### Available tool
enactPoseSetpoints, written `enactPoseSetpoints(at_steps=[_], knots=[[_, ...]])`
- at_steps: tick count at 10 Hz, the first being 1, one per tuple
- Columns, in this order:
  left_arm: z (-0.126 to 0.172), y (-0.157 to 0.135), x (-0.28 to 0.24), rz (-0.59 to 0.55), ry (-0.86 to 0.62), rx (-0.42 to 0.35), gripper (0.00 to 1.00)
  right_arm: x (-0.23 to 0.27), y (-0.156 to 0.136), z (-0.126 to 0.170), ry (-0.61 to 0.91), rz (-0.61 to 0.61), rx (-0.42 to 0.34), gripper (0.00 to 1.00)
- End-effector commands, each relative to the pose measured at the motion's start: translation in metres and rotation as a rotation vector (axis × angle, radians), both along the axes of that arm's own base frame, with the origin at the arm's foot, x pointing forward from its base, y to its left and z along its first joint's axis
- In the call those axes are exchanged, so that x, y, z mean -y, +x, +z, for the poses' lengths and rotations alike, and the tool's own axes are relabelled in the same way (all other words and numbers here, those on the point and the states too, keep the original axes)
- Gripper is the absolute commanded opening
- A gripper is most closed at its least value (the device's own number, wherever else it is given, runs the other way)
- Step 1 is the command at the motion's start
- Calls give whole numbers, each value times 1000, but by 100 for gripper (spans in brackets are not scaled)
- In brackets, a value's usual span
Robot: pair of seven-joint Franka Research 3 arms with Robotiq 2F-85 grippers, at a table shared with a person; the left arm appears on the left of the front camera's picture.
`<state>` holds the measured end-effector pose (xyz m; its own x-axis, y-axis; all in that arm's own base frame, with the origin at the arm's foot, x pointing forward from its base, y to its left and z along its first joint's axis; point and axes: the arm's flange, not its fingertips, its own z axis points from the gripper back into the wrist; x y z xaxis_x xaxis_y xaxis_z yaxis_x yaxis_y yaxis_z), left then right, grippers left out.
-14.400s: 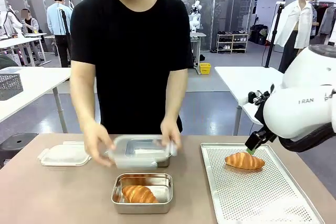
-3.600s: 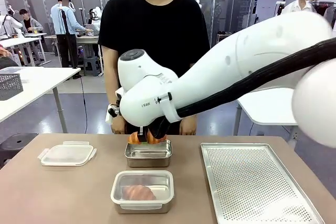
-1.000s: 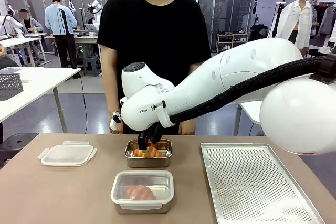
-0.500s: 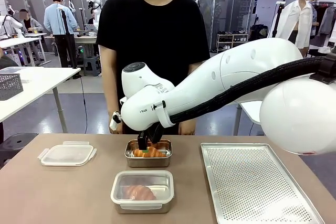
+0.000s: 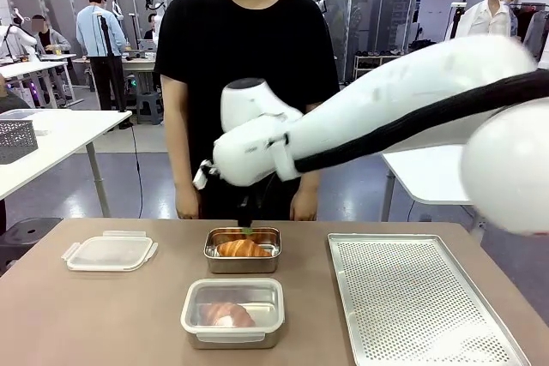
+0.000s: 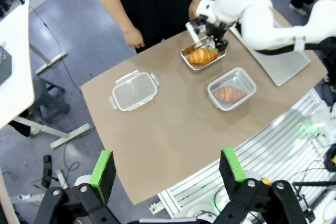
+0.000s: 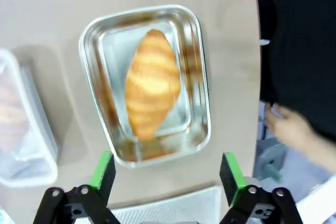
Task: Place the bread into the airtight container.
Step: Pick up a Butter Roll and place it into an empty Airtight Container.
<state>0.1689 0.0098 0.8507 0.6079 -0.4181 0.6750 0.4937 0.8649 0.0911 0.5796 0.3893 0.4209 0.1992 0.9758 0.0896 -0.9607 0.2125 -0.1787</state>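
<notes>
The croissant [image 7: 153, 83] lies inside the open steel container [image 7: 197, 77], its long axis along the container's length, and the right gripper [image 7: 164, 174] hangs directly above that container with jaws spread wide and empty. The left gripper [image 6: 167, 165], also wide open and empty, sits high and well back from the container, so the right arm is far the nearer. Judging from this, the bread is placed, and the loose lid [image 5: 109, 252] to the container's left is not yet on.
</notes>
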Motion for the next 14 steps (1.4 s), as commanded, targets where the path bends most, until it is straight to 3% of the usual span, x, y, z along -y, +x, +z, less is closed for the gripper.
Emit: enactPoseSetpoints(at_steps=[1, 5, 7, 8, 11, 14], knots=[[1, 0, 0, 0, 1, 1, 100, 71, -30, 20, 116, -31, -76, 100], [1, 0, 0, 0, 1, 1, 100, 206, -77, 68, 273, -259, -86, 100], [1, 0, 0, 0, 1, 1, 100, 270, -110, 88, 306, -464, -74, 100], [1, 0, 0, 0, 1, 1, 100, 294, -132, 103, 284, -564, -29, 100], [1, 0, 0, 0, 1, 1, 100, 351, -205, 172, 211, -770, 39, 100], [1, 0, 0, 0, 1, 1, 100, 369, -260, 244, 203, -849, 58, 100]])
